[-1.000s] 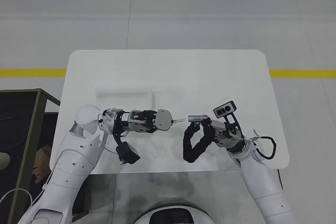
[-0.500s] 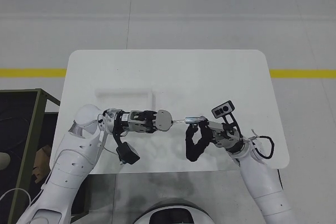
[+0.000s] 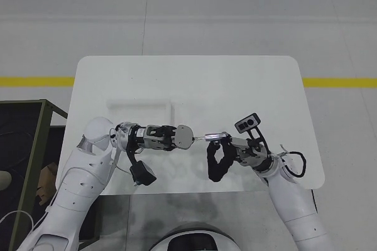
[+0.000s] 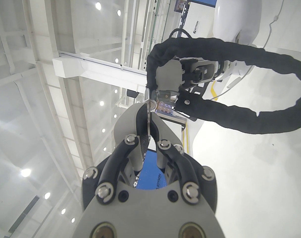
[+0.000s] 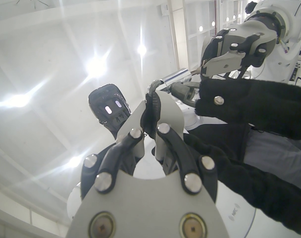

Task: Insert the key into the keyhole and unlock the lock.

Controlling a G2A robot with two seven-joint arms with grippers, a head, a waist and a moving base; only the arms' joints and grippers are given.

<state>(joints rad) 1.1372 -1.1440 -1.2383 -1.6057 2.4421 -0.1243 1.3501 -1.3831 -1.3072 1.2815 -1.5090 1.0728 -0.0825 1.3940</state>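
The right gripper (image 5: 152, 111), fingers clamped on the black fabric-sleeved cable lock (image 5: 252, 110), had just carried its shiny silver cylinder (image 5: 178, 75) to the slim silver metal key (image 4: 149, 125) pinched in the left gripper (image 3: 188, 136), above the white table (image 3: 188, 81); tip met keyhole, so insertion seemed begun

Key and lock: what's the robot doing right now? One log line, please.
left gripper: shut on key | right gripper: shut on lock | key tip at keyhole, depth unclear

arms (image 3: 81, 182): white shells | hands (image 4: 148, 115) (image 5: 153, 107): grey fingers (image 4: 127, 125), black links (image 4: 115, 154), silver screws (image 4: 130, 139)
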